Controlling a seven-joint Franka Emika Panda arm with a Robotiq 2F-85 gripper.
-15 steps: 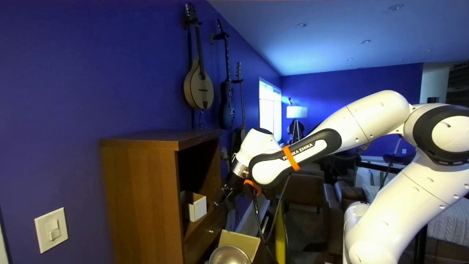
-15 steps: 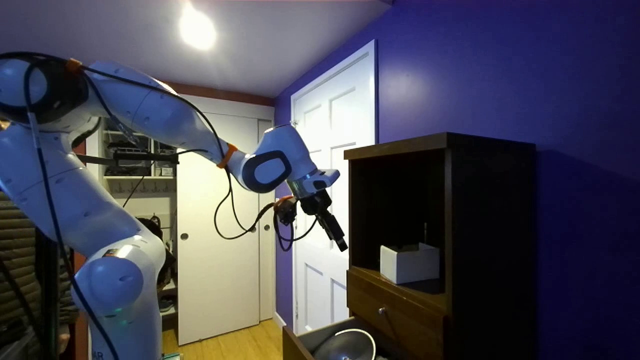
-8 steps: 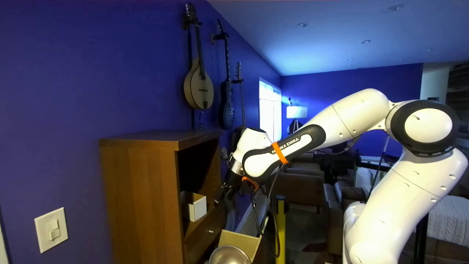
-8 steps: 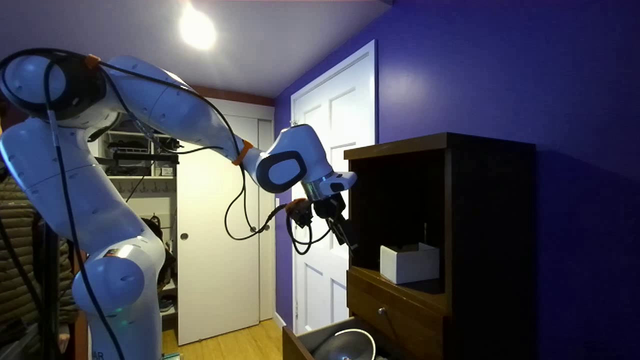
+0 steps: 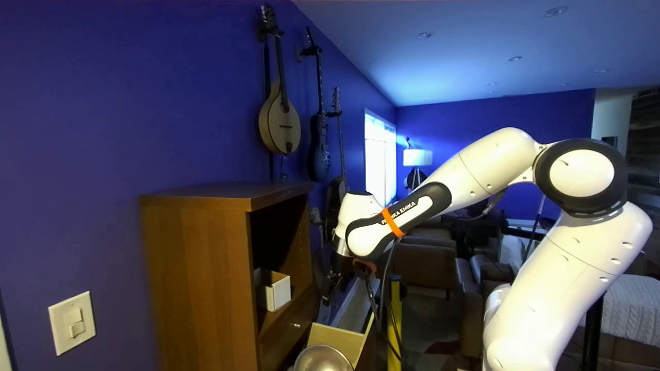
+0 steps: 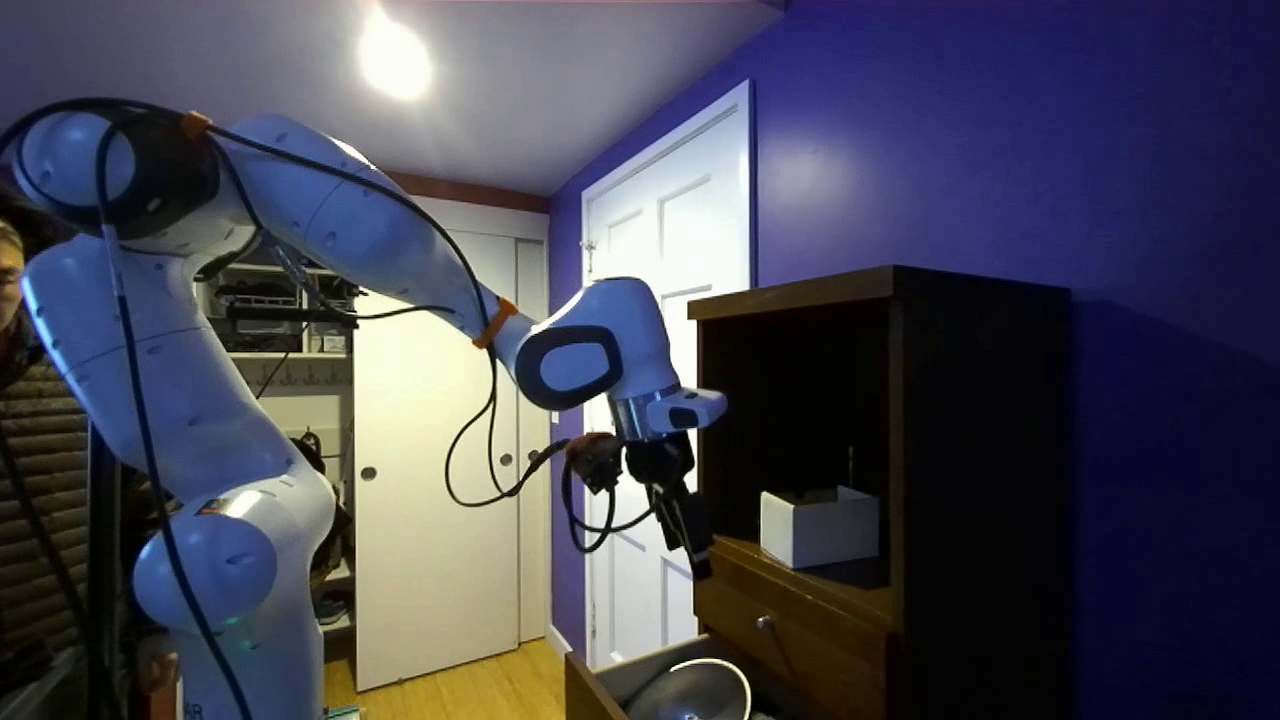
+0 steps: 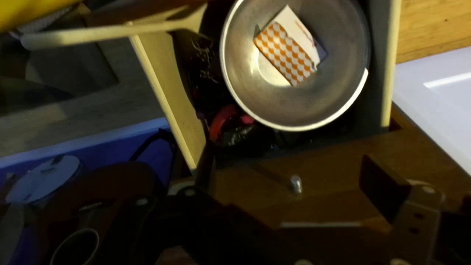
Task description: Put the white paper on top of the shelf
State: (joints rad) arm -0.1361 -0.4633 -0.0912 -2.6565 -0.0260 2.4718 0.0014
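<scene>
Since the paper sits in the bowl & is prob light, thin & easily creased, it'd best be pinched softly by an edge clear of the bowl's wall, w/ the tool spread wide, holding nothing, apart from the bowl.

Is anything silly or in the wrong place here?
Yes, one thing looks funny! A metal bowl is sitting in the pulled-out drawer, with white-and-orange paper inside it. Bowls usually hold food, so keeping paper in one seems a bit odd. I can't see anything spilled or broken.
</scene>
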